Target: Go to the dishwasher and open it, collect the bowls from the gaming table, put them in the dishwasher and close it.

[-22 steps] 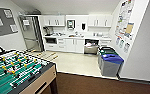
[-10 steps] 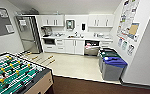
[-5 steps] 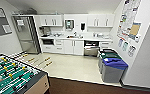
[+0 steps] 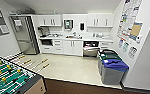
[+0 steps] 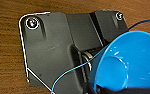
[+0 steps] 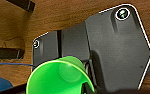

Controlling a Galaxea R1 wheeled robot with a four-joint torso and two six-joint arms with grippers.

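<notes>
The robot is rolling nearer to the kitchen vs. a moment ago, dishwasher [image 4: 90, 49] already open, w/ jaws gripping a blue bowl [image 5: 131, 62] left and green bowl [image 6: 59, 76] right.

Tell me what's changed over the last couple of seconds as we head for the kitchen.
The camera has swung left and crept closer: the foosball table is more cut off and the bins sit further right. Nothing in the room itself moved. The dishwasher stays open, and a blue bowl and a green bowl are by the wrists.
</notes>
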